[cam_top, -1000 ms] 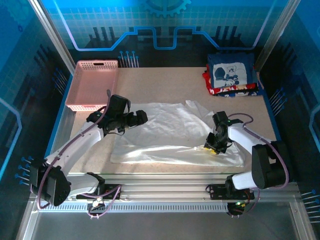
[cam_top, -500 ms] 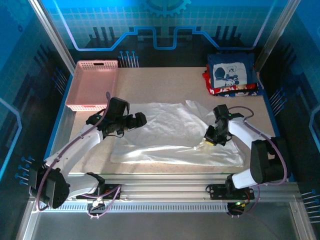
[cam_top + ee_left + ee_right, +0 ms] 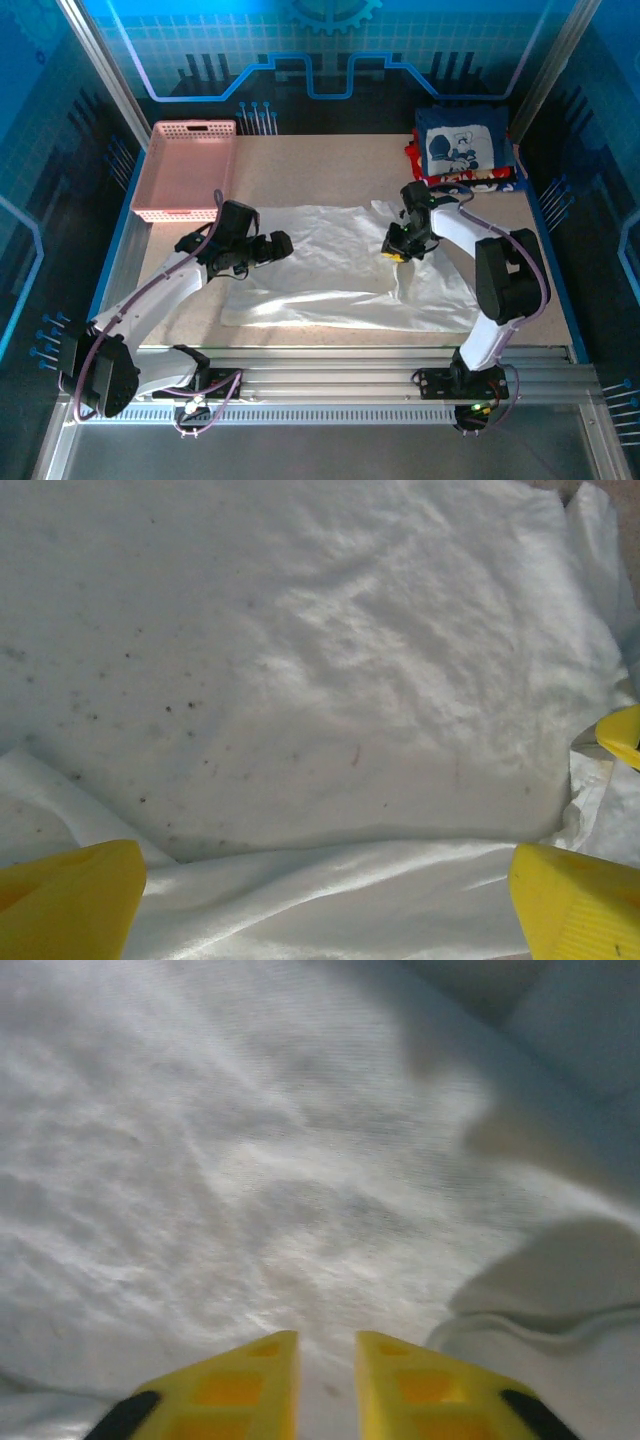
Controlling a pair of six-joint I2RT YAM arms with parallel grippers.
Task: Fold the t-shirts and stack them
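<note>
A white t-shirt [image 3: 330,270] lies spread over the middle of the table. My right gripper [image 3: 394,248] is low on its right part, and its jaws [image 3: 326,1380] stand nearly together with white cloth pinched in the narrow gap. A raised fold of the shirt trails from it toward the near edge. Over the shirt's left part hangs my left gripper [image 3: 284,243], open, its yellow fingertips [image 3: 575,900] wide apart above a cloth fold [image 3: 330,880]. At the back right sits a folded stack with a navy cartoon-print t-shirt [image 3: 465,145] on top and red cloth [image 3: 414,156] under it.
A pink lattice basket [image 3: 185,170] stands at the back left corner. Bare tabletop [image 3: 320,165] lies between the basket and the folded stack. The table's raised blue rim [image 3: 545,230] runs along the right side.
My right gripper has moved from the shirt's near right area up and leftward, pulling cloth along and raising a fold. The left gripper has barely shifted and stays open.
</note>
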